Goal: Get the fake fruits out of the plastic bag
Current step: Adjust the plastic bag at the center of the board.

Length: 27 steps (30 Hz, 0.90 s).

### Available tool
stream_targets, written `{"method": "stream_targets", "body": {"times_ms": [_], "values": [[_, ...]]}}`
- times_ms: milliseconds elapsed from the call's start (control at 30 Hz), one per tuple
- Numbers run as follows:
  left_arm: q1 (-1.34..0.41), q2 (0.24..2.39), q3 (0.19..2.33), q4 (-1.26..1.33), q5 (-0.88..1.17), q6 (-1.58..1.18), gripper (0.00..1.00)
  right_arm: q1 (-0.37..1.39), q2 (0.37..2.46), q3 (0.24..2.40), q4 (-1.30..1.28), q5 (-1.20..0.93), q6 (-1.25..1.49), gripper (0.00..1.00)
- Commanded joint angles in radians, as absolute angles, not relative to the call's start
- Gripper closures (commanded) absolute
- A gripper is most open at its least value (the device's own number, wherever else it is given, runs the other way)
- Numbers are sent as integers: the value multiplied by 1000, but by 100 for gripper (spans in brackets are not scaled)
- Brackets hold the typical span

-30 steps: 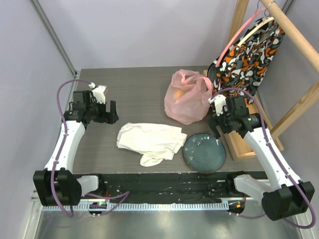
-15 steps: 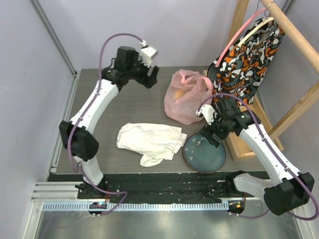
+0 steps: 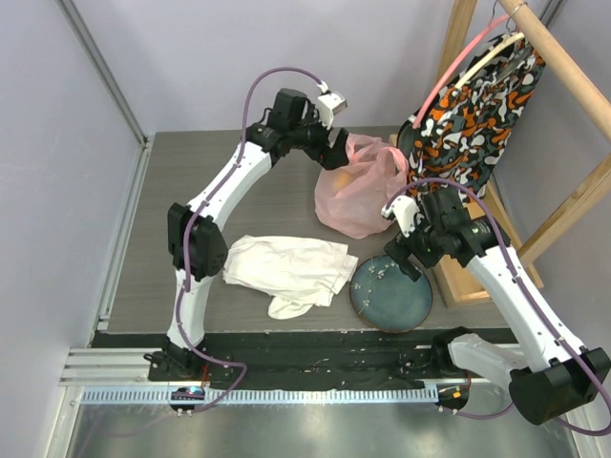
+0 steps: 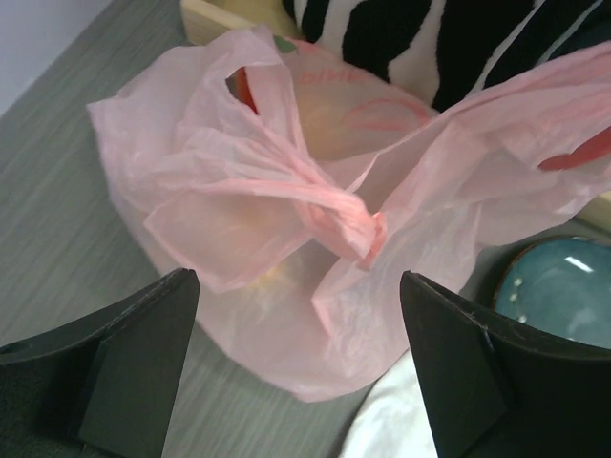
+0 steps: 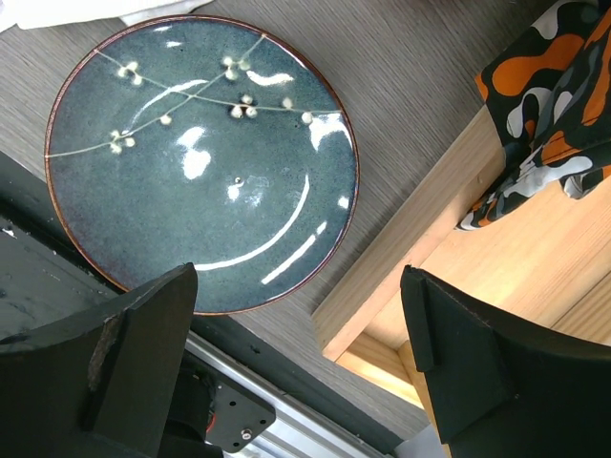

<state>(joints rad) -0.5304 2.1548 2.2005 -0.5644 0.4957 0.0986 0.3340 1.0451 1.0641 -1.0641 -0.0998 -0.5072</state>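
Grey wood-grain table (image 3: 258, 200) bearing pink plastic bag (image 3: 358, 205), lilac walls (image 3: 210, 48), wooden rack (image 3: 461, 33)

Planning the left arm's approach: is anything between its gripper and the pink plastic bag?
Nothing visible does. The open left gripper hangs over the pink plastic bag, facing its bunched handles; only the bag's film covers the fruits.

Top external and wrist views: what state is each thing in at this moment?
plastic bag: upright, handles bunched, not emptied.
fake fruits: inside the bag, dimly visible through it.
left gripper: open, above the bag.
right gripper: open, over the plate's edge.
plate: flat, nothing on it.
white cloth: crumpled.
patterned fabric: hanging.
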Motion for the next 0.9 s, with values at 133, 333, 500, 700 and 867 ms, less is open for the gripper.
{"method": "stream_targets", "body": {"times_ms": [133, 333, 500, 700, 867], "values": [[-534, 2198, 2207, -295, 650, -334, 11, 333, 1065, 1092, -1039, -110, -476, 4], [-546, 2253, 2171, -236, 563, -537, 33, 333, 1117, 1117, -1029, -124, -468, 4], [-520, 2275, 2184, -232, 512, -566, 80, 333, 1167, 1163, -1019, -124, -465, 4], [-416, 2209, 2223, -173, 444, -607, 100, 333, 1222, 1209, -988, -152, -451, 4], [-292, 2106, 2214, -175, 423, -611, 100, 356, 1307, 1293, -974, -158, -466, 5]]}}
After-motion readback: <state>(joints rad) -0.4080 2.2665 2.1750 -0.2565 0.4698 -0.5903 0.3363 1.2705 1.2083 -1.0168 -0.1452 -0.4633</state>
